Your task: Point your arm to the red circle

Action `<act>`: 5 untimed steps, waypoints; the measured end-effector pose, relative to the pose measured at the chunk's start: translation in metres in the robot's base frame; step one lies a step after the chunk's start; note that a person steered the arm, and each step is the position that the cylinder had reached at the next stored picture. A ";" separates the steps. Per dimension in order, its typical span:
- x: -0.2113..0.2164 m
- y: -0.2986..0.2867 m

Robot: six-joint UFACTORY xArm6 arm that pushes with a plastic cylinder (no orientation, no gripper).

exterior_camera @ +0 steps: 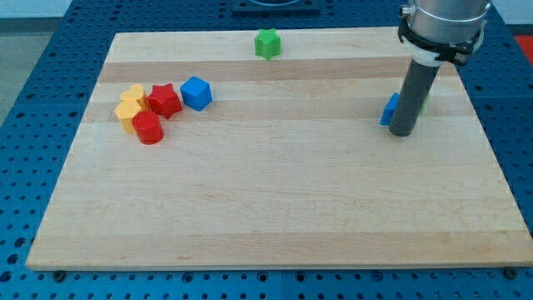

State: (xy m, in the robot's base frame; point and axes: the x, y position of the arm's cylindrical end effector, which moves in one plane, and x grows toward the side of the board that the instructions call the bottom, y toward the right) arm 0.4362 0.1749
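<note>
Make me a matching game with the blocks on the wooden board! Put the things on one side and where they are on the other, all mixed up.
Things:
1. green star
2. red circle
3. blue cube
4. my tip

Places:
A. right of the red star
B. the view's right, against a blue block
C. near the view's top edge
D. below the red star, beside the yellow blocks

Pairs: 1-C, 2-D, 3-A, 4-B

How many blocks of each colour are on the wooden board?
Red: 2, a star and a round one
Yellow: 2
Blue: 2, a cube and one partly behind my tip
Green: 2, a star and one mostly behind my tip
Total: 8
</note>
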 end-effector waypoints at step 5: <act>0.045 -0.309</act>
State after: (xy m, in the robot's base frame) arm 0.4811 -0.1340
